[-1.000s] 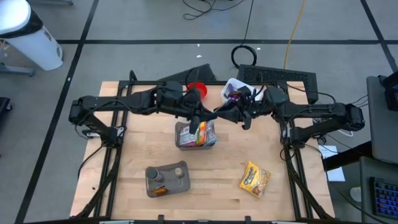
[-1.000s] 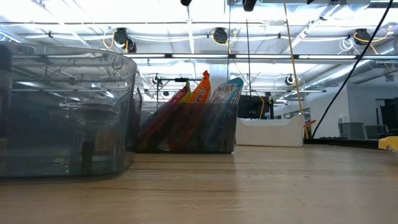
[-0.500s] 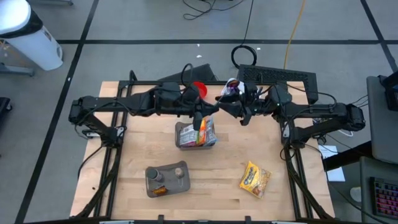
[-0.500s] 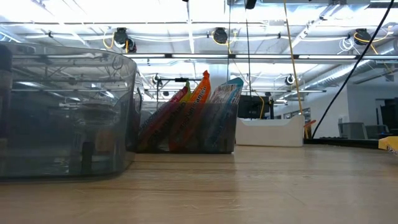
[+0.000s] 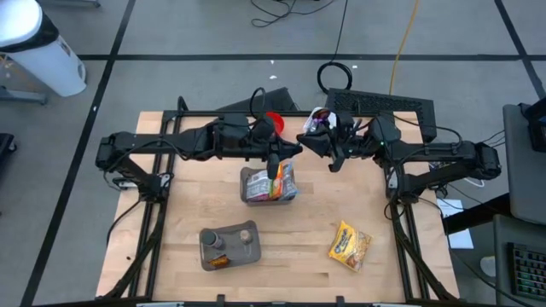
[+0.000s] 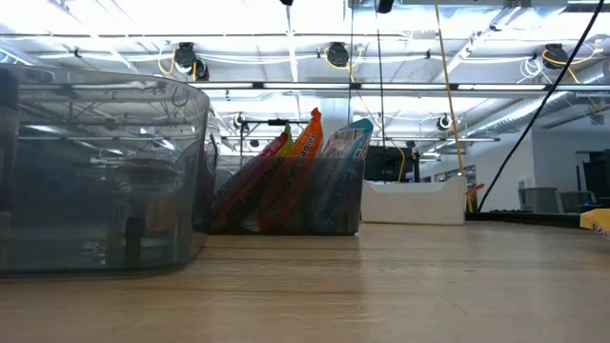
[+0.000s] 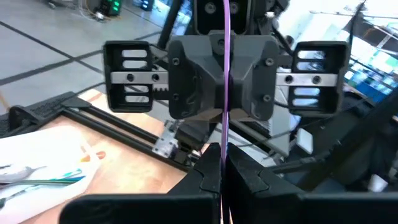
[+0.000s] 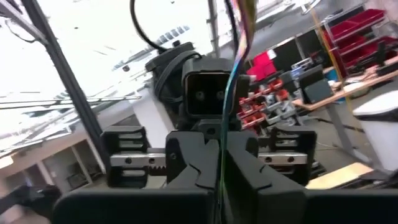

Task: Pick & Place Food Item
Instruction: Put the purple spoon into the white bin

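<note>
here both hands, left hand (image 5: 286, 152) and right hand (image 5: 304, 141), pinch one thin packet (image 7: 224, 93) above the bin (image 5: 270, 184).

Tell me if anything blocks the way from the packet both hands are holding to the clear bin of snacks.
Nothing visible does. The left hand and right hand both pinch the thin packet in the air near the clear bin. Its top is open, though upright packets already stand inside.
</note>
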`<move>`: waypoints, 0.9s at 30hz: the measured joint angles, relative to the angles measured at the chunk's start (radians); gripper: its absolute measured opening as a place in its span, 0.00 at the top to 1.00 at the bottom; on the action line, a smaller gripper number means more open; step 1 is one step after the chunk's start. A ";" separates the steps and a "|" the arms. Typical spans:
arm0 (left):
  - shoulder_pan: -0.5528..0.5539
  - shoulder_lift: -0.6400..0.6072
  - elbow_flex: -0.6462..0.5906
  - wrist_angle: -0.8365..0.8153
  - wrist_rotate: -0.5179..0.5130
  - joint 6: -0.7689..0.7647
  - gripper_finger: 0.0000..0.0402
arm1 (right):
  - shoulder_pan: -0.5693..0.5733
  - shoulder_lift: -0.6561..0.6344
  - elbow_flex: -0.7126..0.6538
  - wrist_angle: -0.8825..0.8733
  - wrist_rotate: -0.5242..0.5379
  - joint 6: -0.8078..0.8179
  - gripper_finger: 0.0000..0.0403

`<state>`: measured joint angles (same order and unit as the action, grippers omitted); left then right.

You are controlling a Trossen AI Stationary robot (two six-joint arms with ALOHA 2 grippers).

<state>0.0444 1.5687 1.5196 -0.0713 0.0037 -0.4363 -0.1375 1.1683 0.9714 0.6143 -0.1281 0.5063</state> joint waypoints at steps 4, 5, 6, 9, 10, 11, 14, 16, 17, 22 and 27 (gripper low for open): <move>0.000 0.003 0.000 -0.001 -0.032 -0.011 0.96 | -0.001 0.000 0.000 -0.009 0.007 0.003 0.99; 0.000 0.007 0.000 0.000 -0.036 -0.011 0.95 | -0.001 0.000 0.000 -0.012 0.008 0.001 0.99; 0.002 0.009 0.000 0.002 -0.041 -0.011 0.93 | 0.000 0.000 0.000 -0.016 0.006 0.003 0.99; 0.016 0.010 0.000 0.007 -0.029 -0.010 0.88 | -0.001 0.000 0.000 -0.032 0.005 0.007 0.99; 0.023 0.010 0.000 0.014 -0.016 -0.005 0.87 | -0.001 0.000 0.000 -0.039 0.004 0.014 0.99; 0.030 0.010 0.000 0.020 0.002 0.002 0.85 | -0.005 -0.003 0.000 -0.051 0.000 0.022 0.99; 0.048 0.010 0.000 0.016 0.032 0.008 0.79 | -0.023 -0.019 0.000 -0.114 -0.008 0.047 1.00; 0.062 0.011 0.000 0.014 0.050 0.008 0.73 | -0.040 -0.039 0.000 -0.169 -0.008 0.058 1.00; 0.068 0.011 0.000 0.016 0.059 0.006 0.70 | -0.050 -0.053 0.000 -0.204 -0.008 0.057 1.00; 0.108 0.011 0.000 0.028 0.092 -0.022 0.54 | -0.129 -0.119 0.000 -0.378 -0.092 0.057 1.00; 0.135 0.007 0.000 0.093 0.092 -0.036 0.45 | -0.275 -0.139 0.081 -0.629 -0.273 0.042 1.00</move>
<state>0.1796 1.5758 1.5196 0.0218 0.0956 -0.4728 -0.4126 1.0296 1.0520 -0.0148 -0.4015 0.5484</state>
